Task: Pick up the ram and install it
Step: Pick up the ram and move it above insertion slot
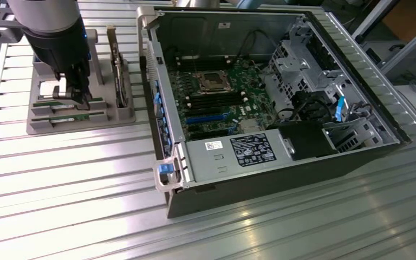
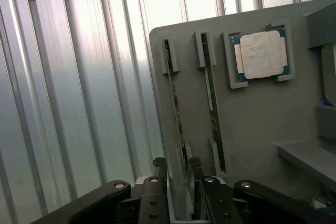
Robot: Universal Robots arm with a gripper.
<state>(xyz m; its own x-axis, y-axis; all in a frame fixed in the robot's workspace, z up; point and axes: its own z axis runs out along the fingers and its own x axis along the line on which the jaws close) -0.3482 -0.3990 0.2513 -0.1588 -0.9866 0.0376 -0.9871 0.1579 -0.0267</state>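
Jaws spread astride the ram (image 2: 176, 108), edge upward.

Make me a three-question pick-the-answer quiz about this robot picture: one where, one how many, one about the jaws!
1. Where is the gray tray? A on top of the case; B beside the case, on the exterior view's left; C inside the case.
2. How many ram sticks stand in the tray? A one; B two; C five.
3. The jaws are: A open around a ram stick; B shut on the chip; C inside the case.
Answers: 1 B, it sits apart from the case. 2 B, two stand in slots. 3 A, a finger shows each side of one stick.
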